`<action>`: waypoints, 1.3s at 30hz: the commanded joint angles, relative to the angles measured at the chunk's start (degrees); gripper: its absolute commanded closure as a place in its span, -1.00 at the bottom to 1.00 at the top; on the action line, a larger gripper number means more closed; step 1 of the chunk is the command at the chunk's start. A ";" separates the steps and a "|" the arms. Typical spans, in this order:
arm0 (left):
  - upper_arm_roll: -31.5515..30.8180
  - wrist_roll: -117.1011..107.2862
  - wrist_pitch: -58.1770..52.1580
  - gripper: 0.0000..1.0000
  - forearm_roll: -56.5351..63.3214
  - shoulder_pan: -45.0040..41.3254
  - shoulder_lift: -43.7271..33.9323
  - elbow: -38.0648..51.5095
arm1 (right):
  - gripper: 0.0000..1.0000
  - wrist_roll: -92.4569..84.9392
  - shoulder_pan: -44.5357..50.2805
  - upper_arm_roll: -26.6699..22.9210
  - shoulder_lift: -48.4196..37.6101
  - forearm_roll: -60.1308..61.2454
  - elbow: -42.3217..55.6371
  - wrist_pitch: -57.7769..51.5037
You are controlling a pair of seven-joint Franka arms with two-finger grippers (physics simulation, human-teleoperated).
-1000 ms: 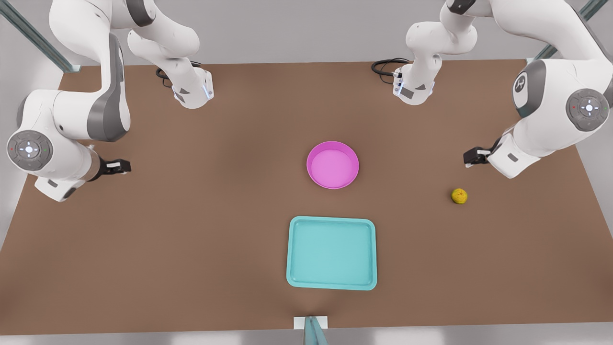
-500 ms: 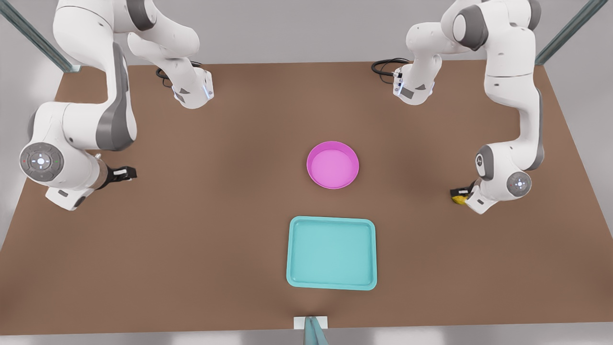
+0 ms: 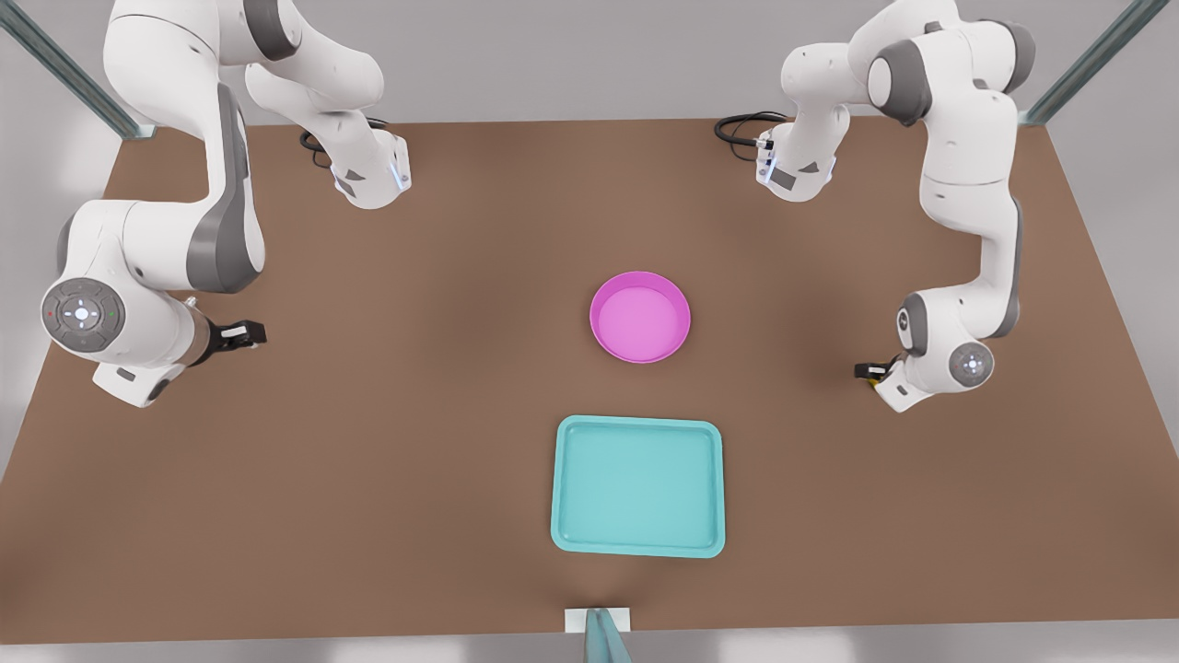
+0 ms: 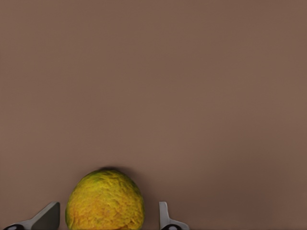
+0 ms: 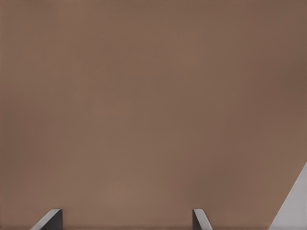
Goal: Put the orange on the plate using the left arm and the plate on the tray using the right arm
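**Grasp of the orange about to begin; nothing placed yet**

Nearest the camera in the front view, the tray [image 3: 637, 486] lies flat on the brown table [image 3: 368, 479], a turquoise rectangle with rounded corners and nothing in it. Just beyond it sits the plate [image 3: 640, 316], round, magenta-pink and bare. Both placements remain to be done.

At the front view's right, the left gripper [image 4: 109, 218] is down at the table, fingers spread either side of the orange [image 4: 105, 201] with a gap on each side, not yet gripping. The fruit is small, round, yellow-orange with greenish mottling and dimpled skin.

At the front view's left, the right gripper [image 3: 241, 333] waits, fingers apart, holding nothing.
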 commanded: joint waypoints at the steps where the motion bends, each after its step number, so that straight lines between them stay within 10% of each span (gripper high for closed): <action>1: -0.03 7.36 0.86 -1.00 0.12 0.09 0.50 0.12 | -1.00 -0.71 0.00 -0.01 -0.11 0.04 0.02 0.05; 13: -0.03 6.66 1.12 -0.28 0.04 0.35 0.77 0.04 | -1.00 -0.79 0.35 -0.01 0.16 0.13 0.02 -0.04; 16: -2.40 1.57 -3.79 -0.28 -0.14 -0.44 -4.24 0.39 | -1.00 -0.88 0.35 -0.01 0.16 0.13 0.02 -0.04; 20: -20.24 -22.94 -24.53 -0.28 -0.14 -4.12 -7.41 14.53 | -1.00 -0.79 0.35 -0.01 0.24 0.13 0.02 -0.04; 24: -20.68 -56.53 -28.15 -0.28 -0.32 -27.51 3.23 30.27 | -1.00 -0.88 0.35 -0.01 0.25 0.13 0.02 -0.04; 33: -20.77 -58.82 -32.72 -0.30 -4.27 -32.96 6.04 26.84 | -1.00 -0.79 0.35 -0.01 0.60 0.22 0.02 0.05; 35: -20.77 -58.82 -32.54 -1.00 -4.27 -33.05 6.66 25.79 | -1.00 -0.79 0.35 -0.01 0.77 0.22 0.02 0.14; 39: -19.72 -58.56 -41.59 -1.00 -4.18 -32.96 4.37 26.75 | -1.00 -0.79 0.35 -0.01 0.77 0.22 0.02 0.05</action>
